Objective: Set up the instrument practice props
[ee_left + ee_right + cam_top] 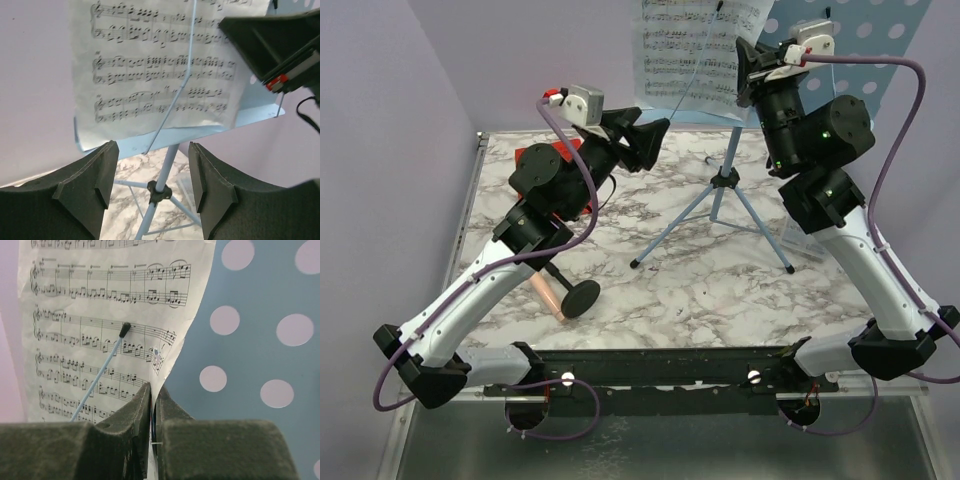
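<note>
The light blue music stand [724, 180] rises on tripod legs at centre right, its perforated panel [250, 355] behind the white sheet music [685, 45]. A thin wire arm lies across the page. My right gripper [154, 390] is pinched on the sheet music's [100, 315] right edge, only a slim gap beside the paper. My left gripper [660, 148] hangs open and empty left of the stand, facing its shelf [200, 135] and pole. The microphone [548, 293] lies on the marble with its black round base [580, 298], near the left arm. The red sheet [532, 153] shows partly behind that arm.
Lilac walls close in on the marble table [670, 290] at the back and sides. A small clear box [182, 182] sits on the table just beyond the tripod legs. The stand's legs spread across the centre right of the table.
</note>
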Robot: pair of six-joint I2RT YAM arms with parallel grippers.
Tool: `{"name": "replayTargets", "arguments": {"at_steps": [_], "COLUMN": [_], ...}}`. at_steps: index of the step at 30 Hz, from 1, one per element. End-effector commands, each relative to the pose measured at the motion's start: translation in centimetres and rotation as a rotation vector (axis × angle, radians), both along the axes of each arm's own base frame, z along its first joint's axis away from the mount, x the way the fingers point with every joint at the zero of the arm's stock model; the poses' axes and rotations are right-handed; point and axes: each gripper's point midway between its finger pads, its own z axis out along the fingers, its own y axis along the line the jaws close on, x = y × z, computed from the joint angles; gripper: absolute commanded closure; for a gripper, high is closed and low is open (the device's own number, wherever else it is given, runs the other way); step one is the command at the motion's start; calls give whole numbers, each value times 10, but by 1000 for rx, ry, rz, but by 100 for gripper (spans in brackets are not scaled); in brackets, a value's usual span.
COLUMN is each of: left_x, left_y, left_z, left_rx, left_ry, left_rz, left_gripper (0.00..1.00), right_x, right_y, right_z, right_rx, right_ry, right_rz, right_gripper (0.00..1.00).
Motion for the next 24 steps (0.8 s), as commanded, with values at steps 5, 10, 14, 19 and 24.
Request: {"name": "replayTargets", "arguments": {"at_steps": [5,10,14,19,24], "left_x": [-8,-16,-20,-23,-28], "left_y": [30,48,62,61,55], "left_z": [-35,-54,-67,-80,-94], "left_rx": [11,22,14,18,46], "left_ry": [110,163,203,255,308], "left_rz": [89,127,167,153,113], "left_gripper": [34,31,28,27,27], "right_x": [-2,-14,-29,-54,-86], "right_y": [-14,-26,-44,-64,-74], "right_z": [21,20,4,-18,-35], "right_rx": [-3,25,86,295,510], "right_ry": [-33,20,141,334,444], "right_rz": [-64,-61,-66,-28,68], "right_gripper": [76,53,31,21,0]}}
